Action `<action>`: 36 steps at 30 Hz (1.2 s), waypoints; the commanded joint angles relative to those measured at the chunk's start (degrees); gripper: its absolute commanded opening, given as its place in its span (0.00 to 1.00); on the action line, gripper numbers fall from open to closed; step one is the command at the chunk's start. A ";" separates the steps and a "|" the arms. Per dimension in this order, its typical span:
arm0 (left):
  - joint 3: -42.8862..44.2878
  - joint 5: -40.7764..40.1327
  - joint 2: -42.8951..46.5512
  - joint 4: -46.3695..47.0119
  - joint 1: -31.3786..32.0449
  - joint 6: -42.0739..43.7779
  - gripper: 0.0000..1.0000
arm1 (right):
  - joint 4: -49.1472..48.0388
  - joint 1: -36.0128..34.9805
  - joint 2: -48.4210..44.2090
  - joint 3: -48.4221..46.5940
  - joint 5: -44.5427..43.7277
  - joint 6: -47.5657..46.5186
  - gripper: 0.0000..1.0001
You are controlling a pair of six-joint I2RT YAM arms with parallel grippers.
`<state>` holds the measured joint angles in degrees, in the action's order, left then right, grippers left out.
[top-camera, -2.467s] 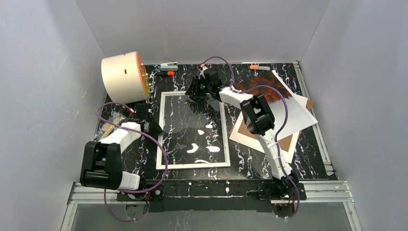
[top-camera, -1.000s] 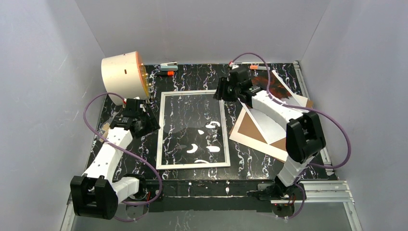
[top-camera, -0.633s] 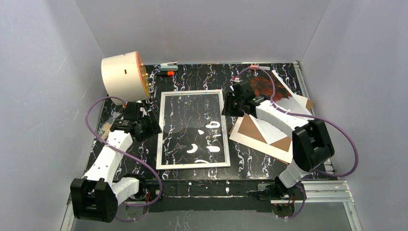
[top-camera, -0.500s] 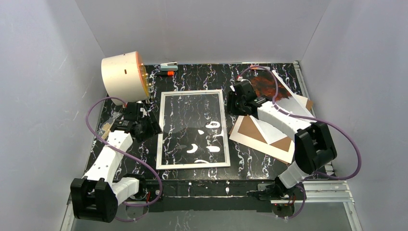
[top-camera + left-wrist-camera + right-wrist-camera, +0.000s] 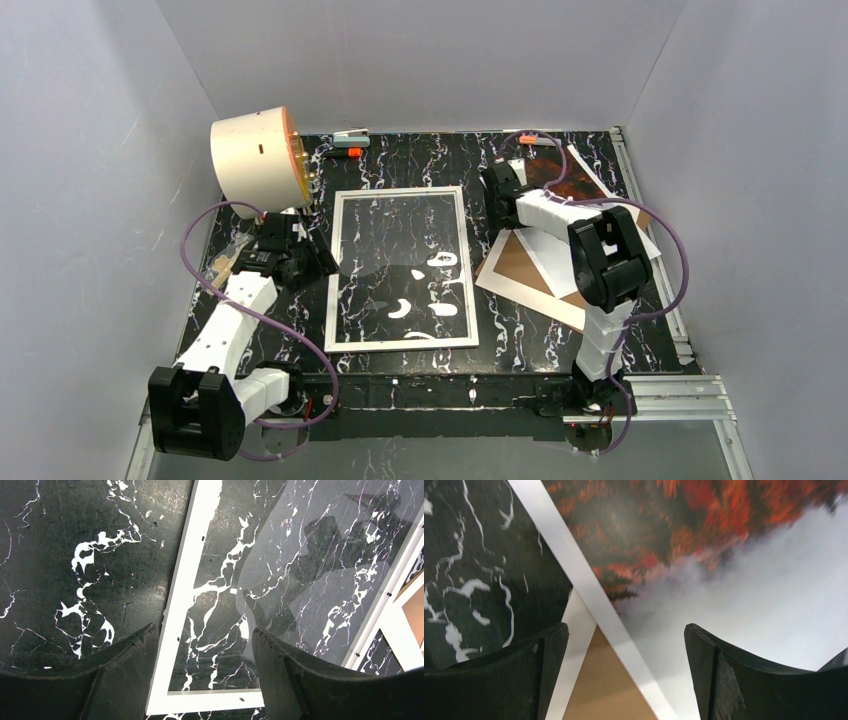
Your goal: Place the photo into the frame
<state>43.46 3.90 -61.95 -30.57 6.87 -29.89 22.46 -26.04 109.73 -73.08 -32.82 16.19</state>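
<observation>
Starting at the left: a big cream drum (image 5: 255, 160) sat at about 10 o'clock on the black marbled surface (image 5: 400, 150), tipped on its side. Just below it the left gripper (image 5: 300, 262) was parked at the frame's 9 o'clock side. In its wrist view the left gripper (image 5: 204, 635) had its fingers spread, one on each side of the frame's (image 5: 192, 565) left white rail near a corner. It wasn't pinching anything, and I couldn't tell if it touched the rail.

The frame (image 5: 400, 192) itself lay flat in the middle, long side running 12 to 6, with the marble pattern showing straight through the glass.

Over at roughly 2 o'clock from the frame was the paper pile. The photo (image 5: 548, 172) lay there at an angle on top of a brown board (image 5: 515, 268), outside the frame and just beside its right rail. The right gripper (image 5: 497, 185) hung over the photo's near-left edge. From the wrist, the right gripper (image 5: 624, 630) was wide apart, holding nothing. The photo's (image 5: 724, 555) red-orange trees and grey mist filled the gap between the fingers, with its white border running diagonally and the brown board (image 5: 599, 690) peeking out beneath.
</observation>
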 commanded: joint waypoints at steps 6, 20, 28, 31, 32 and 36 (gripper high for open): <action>-1.20 0.88 -0.01 1.44 -0.28 -0.08 0.67 | -6.07 -0.32 6.76 -6.49 -4.98 -13.47 0.91; -0.09 5.92 -2.99 3.66 -0.28 0.35 0.67 | -7.05 -0.34 7.90 -10.33 2.95 -10.72 0.88; 2.06 13.25 -4.92 4.35 0.48 1.11 0.65 | 7.55 -0.33 -4.21 -6.76 17.94 10.69 0.84; 1.92 14.46 -4.10 4.51 0.88 0.80 0.65 | 11.56 -0.35 -7.83 -2.27 23.68 15.55 0.81; 1.82 15.15 -3.79 4.60 1.03 0.80 0.65 | 12.33 -0.39 -8.79 -0.73 24.13 16.43 0.80; 0.65 18.40 -1.90 5.53 2.84 -0.76 0.65 | 12.04 0.08 -13.35 5.41 25.64 17.03 0.80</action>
<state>43.66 17.28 -66.89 -25.63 7.94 -29.76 30.65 -26.35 99.83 -72.66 -12.05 28.49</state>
